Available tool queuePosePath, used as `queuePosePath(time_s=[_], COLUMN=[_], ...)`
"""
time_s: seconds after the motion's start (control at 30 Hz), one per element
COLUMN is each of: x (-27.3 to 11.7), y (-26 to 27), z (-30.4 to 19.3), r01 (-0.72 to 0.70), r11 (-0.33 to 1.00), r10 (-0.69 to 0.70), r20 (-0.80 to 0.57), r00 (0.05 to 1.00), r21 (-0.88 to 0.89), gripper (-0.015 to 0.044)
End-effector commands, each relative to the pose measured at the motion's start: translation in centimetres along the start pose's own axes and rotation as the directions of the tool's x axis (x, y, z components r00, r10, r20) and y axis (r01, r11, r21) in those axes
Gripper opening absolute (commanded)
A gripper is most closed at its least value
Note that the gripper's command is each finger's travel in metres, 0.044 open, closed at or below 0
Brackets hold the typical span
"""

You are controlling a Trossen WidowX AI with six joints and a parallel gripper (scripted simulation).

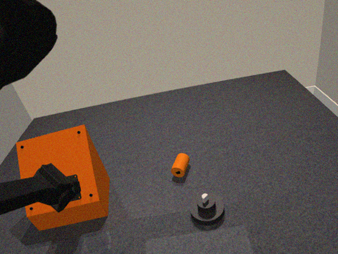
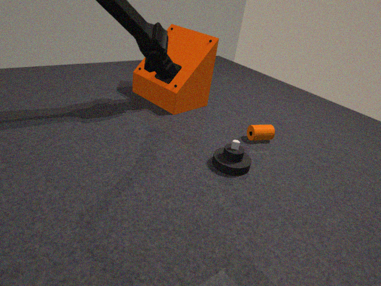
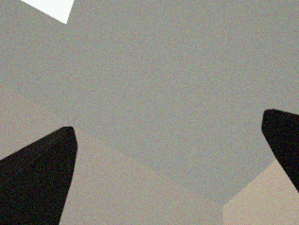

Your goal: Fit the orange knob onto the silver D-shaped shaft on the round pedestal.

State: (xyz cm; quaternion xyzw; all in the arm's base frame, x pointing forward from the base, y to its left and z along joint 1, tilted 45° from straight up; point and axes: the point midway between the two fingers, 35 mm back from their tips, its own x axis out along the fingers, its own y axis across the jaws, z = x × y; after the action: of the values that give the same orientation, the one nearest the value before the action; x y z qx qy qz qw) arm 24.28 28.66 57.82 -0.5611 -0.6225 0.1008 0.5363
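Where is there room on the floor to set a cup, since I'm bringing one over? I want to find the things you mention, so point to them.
Probably right of the knob [image 1: 181,164] [image 2: 263,132] in the top view, toward the far edge. It is crowded between knob and pedestal [image 1: 207,213] [image 2: 230,167].

Before me a dark, speckled grey worktop [image 1: 270,135] [image 2: 107,200] spreads wide, its far edge straight. Behind that edge I see a plain beige wall [image 1: 186,39] [image 2: 314,58], and at its side a greyer wall [image 1: 335,45] meets it in an upright corner. Another grey wall [image 1: 1,114] [image 2: 55,33] stands on the opposite side. Low by the greyer wall, a thin pale line [image 1: 334,103] runs along, just beyond the worktop's side edge. The light is dim, and soft shadows fall over the worktop, with faint lighter patches [image 1: 197,247] near my top view's bottom edge. From my wrist I see grey and beige surfaces and a bright white patch [image 3: 52,7] in an upper corner.
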Motion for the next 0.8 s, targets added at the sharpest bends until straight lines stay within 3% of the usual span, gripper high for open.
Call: queuePosePath(time_s=[0.0,0.1,0.2,0.37,0.57,0.77], x=[0.1,0.2,-0.4,-3.5,-11.0,-21.5], y=[0.7,8.9,13.2,23.7,35.1,43.2], z=[-0.1,-1.4,-1.7,-1.9,-0.5,2.3], r01=[-0.019,-0.215,-0.303,-0.448,-0.467,-0.332], r11=[1.0,0.945,0.883,0.659,0.316,0.031], r10=[0.019,0.241,0.36,0.639,0.907,0.997], r20=[-0.007,-0.077,-0.103,-0.136,-0.118,-0.052], r00=[1.0,0.968,0.927,0.757,0.405,-0.054], r21=[0.02,0.246,0.36,0.605,0.826,0.943], gripper=[0.0426,0.044,0.044,0.044,0.044,0.044])
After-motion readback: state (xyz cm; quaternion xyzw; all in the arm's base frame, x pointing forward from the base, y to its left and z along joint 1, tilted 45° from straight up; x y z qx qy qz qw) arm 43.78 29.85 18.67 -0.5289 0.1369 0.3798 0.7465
